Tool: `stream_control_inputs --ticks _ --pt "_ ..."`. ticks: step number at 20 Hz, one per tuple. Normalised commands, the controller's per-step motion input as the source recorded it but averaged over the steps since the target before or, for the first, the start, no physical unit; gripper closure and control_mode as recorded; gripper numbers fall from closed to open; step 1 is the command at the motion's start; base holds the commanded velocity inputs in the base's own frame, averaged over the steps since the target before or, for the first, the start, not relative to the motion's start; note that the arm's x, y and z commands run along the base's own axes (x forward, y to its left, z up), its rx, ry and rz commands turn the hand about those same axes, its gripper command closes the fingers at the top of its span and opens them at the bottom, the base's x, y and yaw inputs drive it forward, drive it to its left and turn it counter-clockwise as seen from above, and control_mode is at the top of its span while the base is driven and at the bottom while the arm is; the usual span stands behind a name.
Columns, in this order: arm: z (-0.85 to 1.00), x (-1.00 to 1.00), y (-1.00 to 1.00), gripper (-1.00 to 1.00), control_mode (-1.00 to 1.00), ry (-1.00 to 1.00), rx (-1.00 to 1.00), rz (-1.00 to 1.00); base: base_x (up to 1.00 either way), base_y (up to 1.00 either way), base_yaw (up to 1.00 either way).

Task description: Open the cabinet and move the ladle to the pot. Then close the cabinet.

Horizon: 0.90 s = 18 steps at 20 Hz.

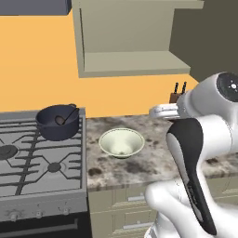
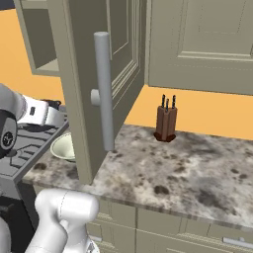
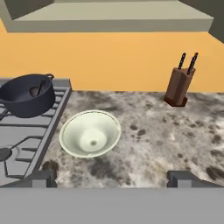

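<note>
Claw: wide, empty, lower frame. Ladle lies in pot, upper left. Next: push cabinet door shut.

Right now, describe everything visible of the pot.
The pot is squat, round and dark blue-grey, like matte metal, with small loop handles at its rim. It stands upright and uncovered on the stove's rear grate, left of the cream bowl. The dark ladle lies inside, its handle leaning on the rim.
</note>
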Motion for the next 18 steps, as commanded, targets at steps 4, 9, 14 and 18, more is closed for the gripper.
stream_control_inputs --ticks 4,9,14,18 --pt "-0.09 -0.02 0.00 -1.00 -1.00 -0.28 -0.01 0.00 0.00 0.00 0.00" --pt "-0.28 0.20 -0.04 -1.00 -1.00 -0.24 -0.02 0.00 0.00 0.00 0.00" --pt "-0.05 -0.15 -0.13 -1.00 -1.00 -0.32 0.00 0.00 0.00 0.00 0.00" --pt "0.31 -1.00 -0.27 -1.00 -1.00 -0.46 0.00 0.00 0.00 0.00 0.00"
